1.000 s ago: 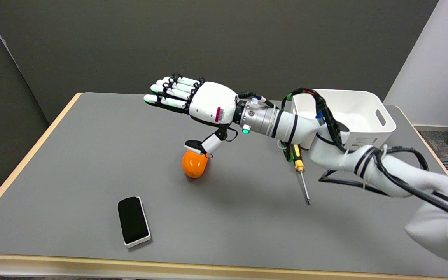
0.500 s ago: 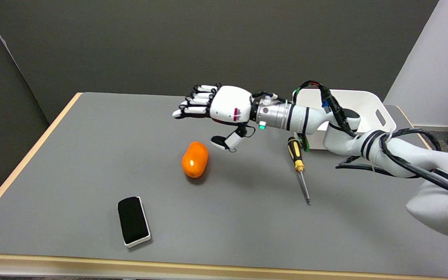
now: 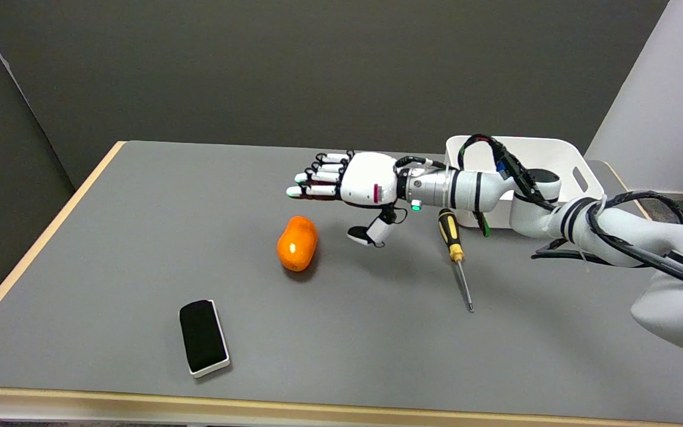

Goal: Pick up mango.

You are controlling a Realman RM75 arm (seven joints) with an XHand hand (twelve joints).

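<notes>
Counter (image 3: 110,249), grey top with pale wood edging; contents listed from the near edge outward

1. Eraser (image 3: 203,337): black pad in a white backing, lying flat near the front edge, left of centre. Not part of the task; well apart from everything else.

2. Screwdriver (image 3: 456,252): black-and-yellow handle pointing away, metal shaft pointing toward the near edge. Lies right of centre, just under the forearm of the working arm. Not part of the task.

3. Mango (image 3: 297,243): orange, oval, resting on the counter surface about mid-depth, left of the screwdriver. Nothing touches it; its shadow sits directly beneath it, so it is judged not lifted.

4. Right hand (image 3: 353,190): in the air, up and to the right of the mango, palm downward. Fingers (image 3: 318,176) stretched out and apart toward the left, thumb hanging below toward the counter; the hand is wide and holds nothing (a clear gap shows between thumb tip and fruit).

5. Bin (image 3: 578,163): white plastic, handle slot in its side, at the far right behind the arm. Contents cannot be made out.

Status of task: grasp not made, lift not begun. Remaining, as judged: bring the hand over the mango, lower, close the fingers around it, raise it clear of the counter
</notes>
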